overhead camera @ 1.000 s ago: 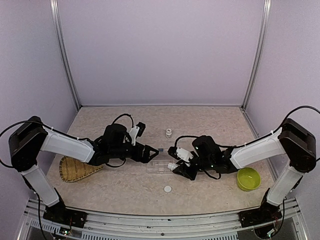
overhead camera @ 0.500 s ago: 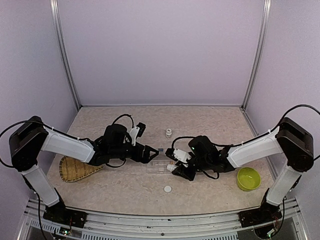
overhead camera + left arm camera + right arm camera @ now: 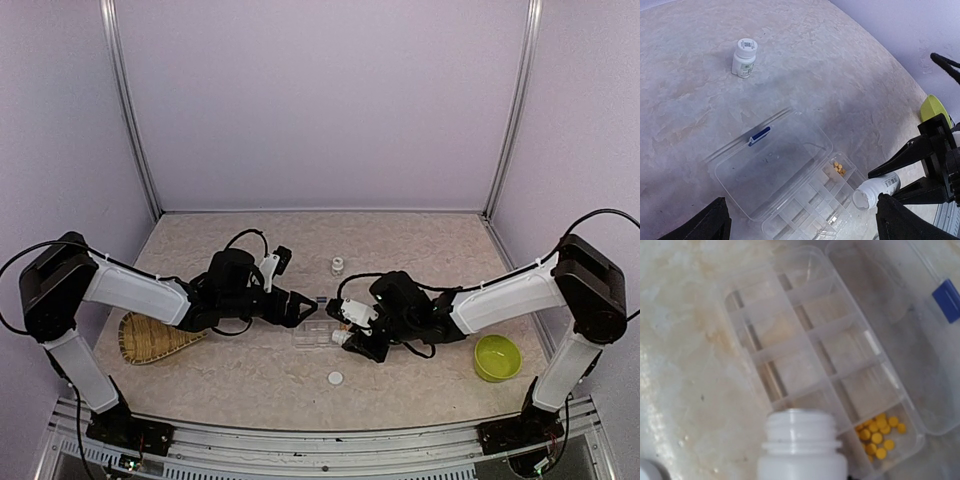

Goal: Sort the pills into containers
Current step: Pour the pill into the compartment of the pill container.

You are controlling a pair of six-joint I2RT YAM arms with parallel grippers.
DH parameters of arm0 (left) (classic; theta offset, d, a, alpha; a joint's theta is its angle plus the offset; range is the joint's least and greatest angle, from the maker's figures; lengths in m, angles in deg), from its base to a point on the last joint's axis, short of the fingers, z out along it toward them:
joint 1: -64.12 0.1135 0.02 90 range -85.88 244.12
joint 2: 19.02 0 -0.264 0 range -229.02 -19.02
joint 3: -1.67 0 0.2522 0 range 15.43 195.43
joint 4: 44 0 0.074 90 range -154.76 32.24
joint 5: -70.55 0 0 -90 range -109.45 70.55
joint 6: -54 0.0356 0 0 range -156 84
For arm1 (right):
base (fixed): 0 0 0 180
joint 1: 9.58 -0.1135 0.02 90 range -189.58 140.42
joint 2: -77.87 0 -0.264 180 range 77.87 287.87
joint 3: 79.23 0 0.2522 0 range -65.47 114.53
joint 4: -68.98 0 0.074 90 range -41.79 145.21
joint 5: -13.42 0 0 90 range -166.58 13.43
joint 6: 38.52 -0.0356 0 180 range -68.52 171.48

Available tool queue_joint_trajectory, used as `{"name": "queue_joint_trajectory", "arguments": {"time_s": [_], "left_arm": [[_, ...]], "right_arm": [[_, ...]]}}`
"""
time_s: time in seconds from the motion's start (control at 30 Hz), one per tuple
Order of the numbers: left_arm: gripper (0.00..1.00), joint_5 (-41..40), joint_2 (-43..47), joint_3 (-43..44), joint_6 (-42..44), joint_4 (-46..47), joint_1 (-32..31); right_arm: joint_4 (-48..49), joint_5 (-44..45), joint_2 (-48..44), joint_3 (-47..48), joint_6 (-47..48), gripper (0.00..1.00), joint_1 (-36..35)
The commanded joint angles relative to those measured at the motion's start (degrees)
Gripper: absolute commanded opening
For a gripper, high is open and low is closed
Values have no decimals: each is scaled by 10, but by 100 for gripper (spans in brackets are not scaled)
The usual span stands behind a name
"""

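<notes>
Clear box (image 3: 805,355) flat, lid (image 3: 890,325) open, pills (image 3: 877,435) at one end

A plain back wall (image 3: 320,100) of pale lilac closed the far side. A left wall (image 3: 60,130) and a right wall (image 3: 590,120) of the same colour slanted toward the near edge. A thin metal post (image 3: 132,110) stood in the far left corner and a second post (image 3: 512,110) in the far right. The table (image 3: 400,235) had a beige, marbled top, matt and lightly mottled. A metal rail (image 3: 330,432) ran along its near edge. The light was soft and even, with faint shadows and a pale sheen on the top seen close up.
</notes>
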Motion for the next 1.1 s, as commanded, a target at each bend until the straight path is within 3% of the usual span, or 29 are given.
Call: {"name": "queue_joint_trajectory", "arguments": {"time_s": [0.0,1.07], "left_arm": [[99,0,-6,4,4,8,2],[99,5,-13,6,2,9,2]], "right_arm": [[-22,16,9,19,2,16,-8],[-86,40,-1,50,-4,16,-20]]}}
